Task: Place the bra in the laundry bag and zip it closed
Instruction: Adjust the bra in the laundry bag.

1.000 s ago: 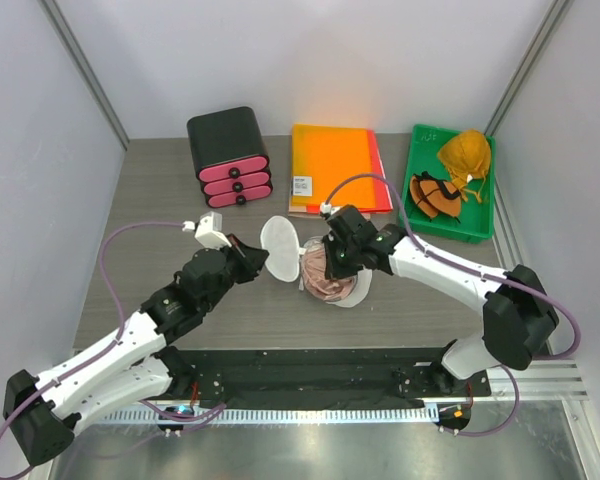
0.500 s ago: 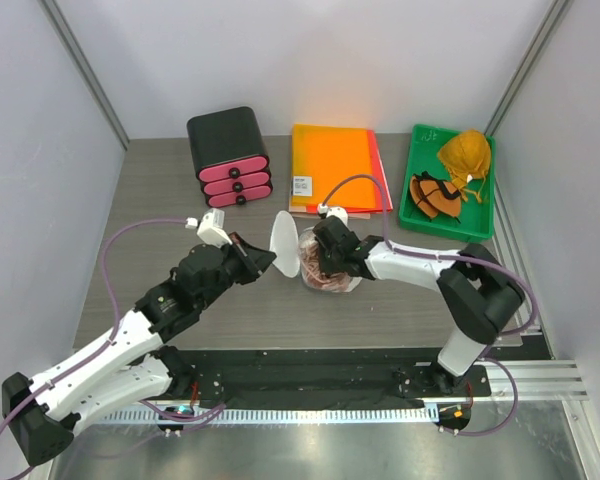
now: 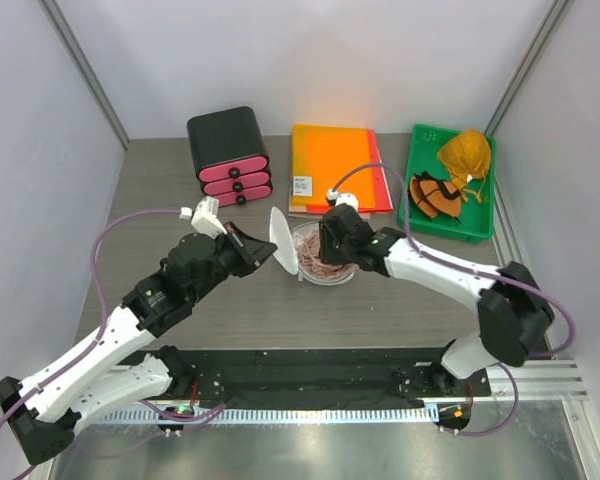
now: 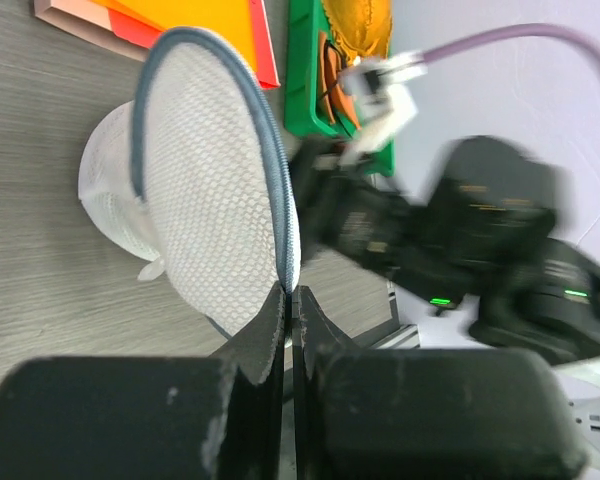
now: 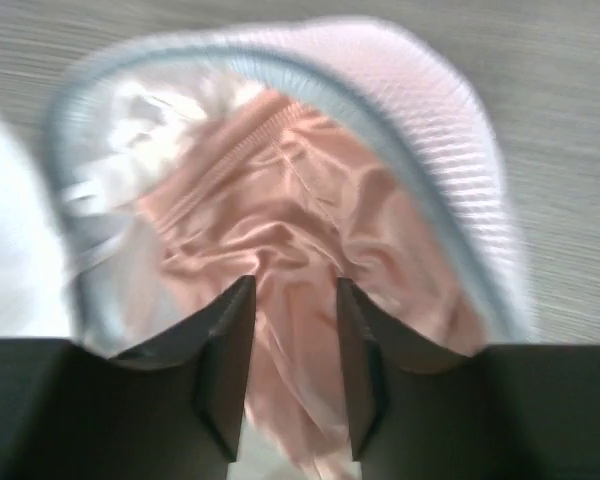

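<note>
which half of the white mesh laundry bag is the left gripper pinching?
The raised lid half, standing upright, pinched at its zipper rim by the left gripper. The other half lies flat, holding the pink bra.

The grey wood-grain table (image 3: pixel 160 215) carries a black-and-pink drawer unit (image 3: pixel 230 157), orange folders (image 3: pixel 335 165), a green tray (image 3: pixel 480 225) and the laundry bag (image 3: pixel 315 262).

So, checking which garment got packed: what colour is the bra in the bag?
Pinkish peach, satiny bra, clearest in the right wrist view.

The right gripper (image 5: pixel 290 300) is hanging directly over the bra (image 5: pixel 280 220), its two dark fingers (image 5: pixel 225 350) standing apart with pink satin folds showing between them. The bra is lying bunched inside the open laundry bag (image 5: pixel 460 190), whose grey-edged mesh rim is curving around it on the wood-grain table (image 5: pixel 540 60).
</note>
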{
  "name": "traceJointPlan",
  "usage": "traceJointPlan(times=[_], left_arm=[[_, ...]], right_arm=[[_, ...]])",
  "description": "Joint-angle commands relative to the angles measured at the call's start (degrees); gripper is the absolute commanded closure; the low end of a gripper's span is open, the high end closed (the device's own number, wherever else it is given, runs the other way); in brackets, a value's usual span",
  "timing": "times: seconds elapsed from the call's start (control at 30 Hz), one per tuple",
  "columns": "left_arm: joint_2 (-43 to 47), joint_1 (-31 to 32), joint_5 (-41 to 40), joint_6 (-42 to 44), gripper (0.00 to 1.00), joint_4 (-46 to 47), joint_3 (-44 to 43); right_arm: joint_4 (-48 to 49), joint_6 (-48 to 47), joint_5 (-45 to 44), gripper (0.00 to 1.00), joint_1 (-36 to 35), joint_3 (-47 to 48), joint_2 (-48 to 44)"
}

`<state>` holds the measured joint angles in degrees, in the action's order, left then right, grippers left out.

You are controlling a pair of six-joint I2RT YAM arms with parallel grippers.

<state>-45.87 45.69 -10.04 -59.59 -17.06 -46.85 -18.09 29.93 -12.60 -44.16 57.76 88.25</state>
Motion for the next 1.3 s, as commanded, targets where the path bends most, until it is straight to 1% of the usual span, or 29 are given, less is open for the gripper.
traceJointPlan(times=[0.0,0.03,0.07,0.13,0.2,0.23,0.27,0.3,0.33,0.37,0.47,0.5,0.63,0.83,0.87,0.9,0.97,1.07,1.1,1.2,1.27], left_arm=[[0.2,0.1,0.1,0.4,1.00,0.4,-1.4],[0.2,0.1,-0.1,0.7,1.00,0.1,-1.2],[0.3,0.1,-0.3,0.9,1.00,-0.1,-1.1],[0.4,0.1,-0.7,1.1,1.00,-0.7,-1.0],[0.7,0.1,-0.4,1.5,1.00,-1.2,-1.0],[0.8,0.1,-0.6,1.6,1.00,-1.5,-1.0],[1.1,0.2,-0.7,1.5,1.00,-1.6,-0.8],[1.2,0.1,-0.7,1.7,1.00,-1.8,-0.7],[1.2,0.1,-0.8,1.6,1.00,-1.9,-0.6],[1.3,0.1,-0.9,1.5,1.00,-2.2,-0.6],[1.0,0.1,-0.6,1.5,1.00,-2.6,-0.6],[0.5,0.1,-0.5,1.6,1.00,-2.6,-0.5],[-0.5,0.1,-0.1,1.9,1.00,-2.8,-0.2],[-0.5,0.1,0.1,1.9,1.00,-3.6,0.5],[-0.5,0.1,0.1,1.9,1.00,-3.9,0.6],[-0.4,0.1,0.1,2.0,1.00,-3.9,0.7],[-0.1,0.1,0.0,1.9,1.00,-4.1,0.8],[0.3,0.1,-0.2,1.8,1.00,-4.6,0.9],[0.3,0.1,-0.2,1.8,1.00,-4.6,0.9],[0.5,0.1,-0.2,2.0,1.00,-4.8,1.0],[0.7,0.1,0.5,2.6,1.00,-3.9,1.0]], right_arm=[[-10.1,-1.6,2.6,0.51,0.3,6.2,-10.2],[-12.1,-1.6,3.3,0.44,0.6,6.5,-11.4],[-12.8,-1.6,3.8,0.41,0.8,6.5,-12.8],[-14.5,-1.3,6.3,0.38,2.1,6.1,-16.4],[-14.4,-2.1,9.2,0.37,6.2,4.0,-19.0],[-13.6,-2.4,14.1,0.37,8.3,2.2,-19.4],[-12.6,-3.0,17.2,0.38,12.1,1.2,-19.9],[-11.5,-4.2,19.3,0.41,13.0,0.3,-20.5],[-10.6,-4.7,20.2,0.42,13.5,-0.1,-20.4],[-10.2,-5.1,23.2,0.42,13.5,-0.3,-20.2],[-7.4,-4.5,27.8,0.38,13.5,-2.9,-20.8],[-6.6,-4.4,28.2,0.37,13.5,-3.9,-21.1],[-4.4,-4.0,28.5,0.37,13.5,-8.4,-20.3],[-2.6,-5.1,24.8,0.51,13.5,-11.1,-20.3],[-1.7,-5.0,24.7,0.52,13.5,-11.5,-20.0],[-0.3,-4.9,25.1,0.58,13.5,-11.9,-19.5],[0.8,-4.5,26.5,0.63,13.5,-12.1,-18.7],[3.8,-3.0,26.5,0.66,13.5,-12.8,-18.6],[4.3,-3.1,26.4,0.70,13.5,-12.7,-18.4],[4.5,-3.1,27.2,0.72,13.5,-12.1,-17.2],[4.6,-2.2,28.1,0.82,13.5,-12.1,-16.5]])
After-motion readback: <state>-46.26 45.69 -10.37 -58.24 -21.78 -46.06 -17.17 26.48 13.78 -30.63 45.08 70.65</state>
